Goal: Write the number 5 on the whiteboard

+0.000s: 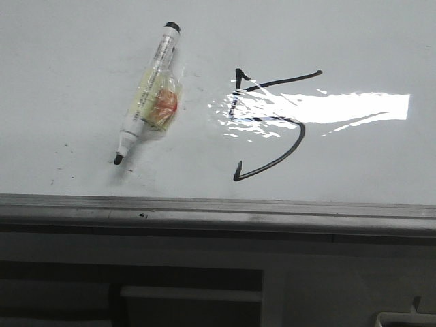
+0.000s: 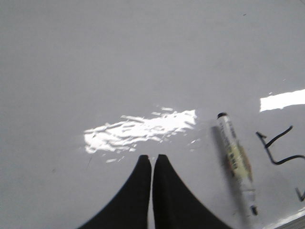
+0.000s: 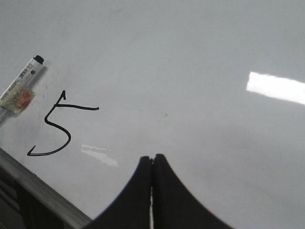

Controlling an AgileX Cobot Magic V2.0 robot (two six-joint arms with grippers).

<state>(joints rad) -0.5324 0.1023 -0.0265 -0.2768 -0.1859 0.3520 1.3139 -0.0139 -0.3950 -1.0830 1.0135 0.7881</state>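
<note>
A black hand-drawn number 5 [image 1: 269, 122] stands on the glossy whiteboard [image 1: 354, 48], partly under a bright glare; it also shows as the number 5 [image 3: 57, 129] and partly as the number 5 [image 2: 281, 148]. To its left lies a white marker [image 1: 148, 92] with a yellowish taped label, tip uncapped and pointing at the board's near edge, also seen as the marker [image 2: 236, 160] and the marker [image 3: 19, 90]. My left gripper [image 2: 152, 157] hangs shut and empty left of the marker. My right gripper [image 3: 152, 157] is shut and empty, right of the 5. Neither gripper shows in the front view.
The board's grey metal frame edge [image 1: 218, 211] runs along the near side, with a dark cabinet or shelf [image 1: 191, 293] below it. Faint dark specks [image 1: 68, 146] dot the whiteboard left of the marker. The same frame edge [image 3: 43, 191] shows near the right gripper.
</note>
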